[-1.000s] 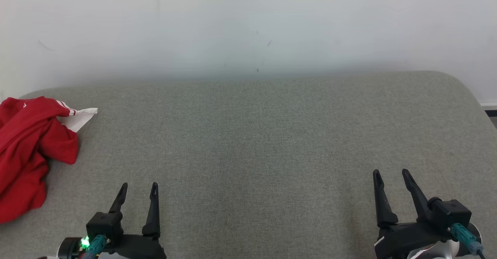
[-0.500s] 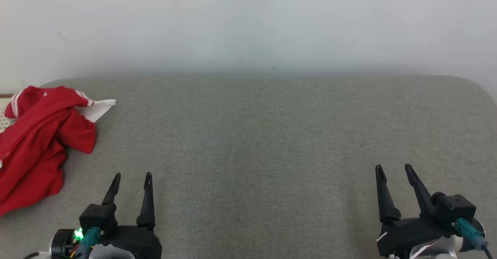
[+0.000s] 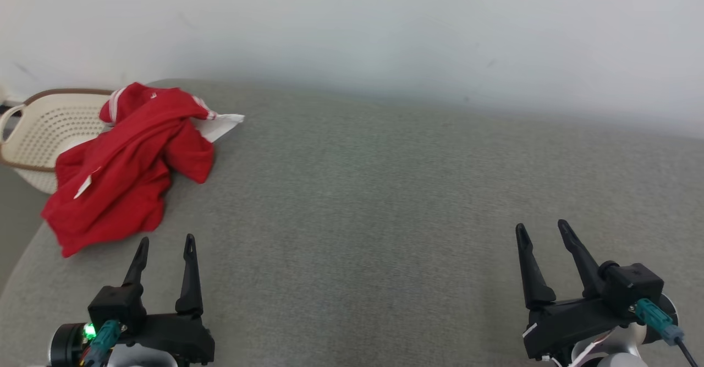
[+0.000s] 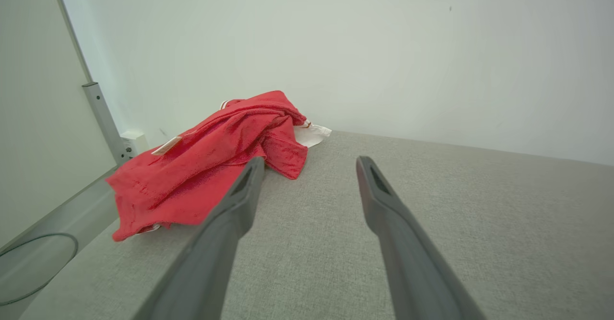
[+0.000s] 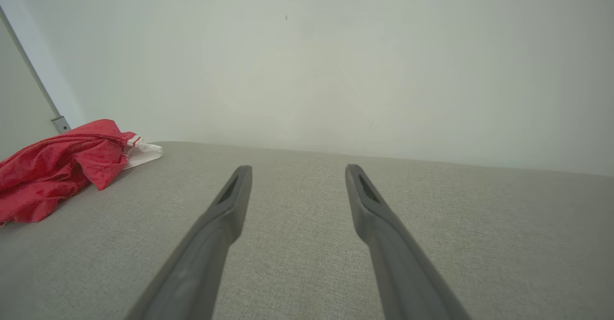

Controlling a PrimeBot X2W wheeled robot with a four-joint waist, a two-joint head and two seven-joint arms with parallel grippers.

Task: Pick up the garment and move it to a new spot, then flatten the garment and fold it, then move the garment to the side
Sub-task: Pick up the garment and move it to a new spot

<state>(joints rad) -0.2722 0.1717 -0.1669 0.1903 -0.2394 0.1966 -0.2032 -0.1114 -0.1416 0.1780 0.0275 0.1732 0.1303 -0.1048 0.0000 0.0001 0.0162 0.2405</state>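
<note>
- I had turned toward my left over the last second, so the whole head view slid. The red garment [image 3: 129, 163], which had been cut off at the picture's left edge, now lay fully in sight at the far left corner of the grey cushion [image 3: 385, 191]
- I judged that the garment itself had not moved. It was the same crumpled heap, with the same white striped piece [image 3: 220, 125] poking out on its far side, and only the camera had swung
- A cream perforated basket [image 3: 44, 119] had come into sight past the cushion's left edge. The heap lay right against it, though I could not tell whether cloth rested on its rim
- My left gripper [image 3: 166, 238] hovered near the heap's near hem, its fingers apart and holding nothing. In the left wrist view one finger [image 4: 240, 200] crossed the red cloth only by line of sight and did not touch it
- My right gripper [image 3: 540, 225] was likewise spread and empty, well apart from the garment, over bare cushion on the right
- For the task, nothing was done yet, as the garment was still bunched and unlifted. The turn had simply put it in front of my left arm
- The next move, as I judged it, called for reaching forward and left to pinch a raised fold. The risk was cloth snagging on the basket as it came away
</note>
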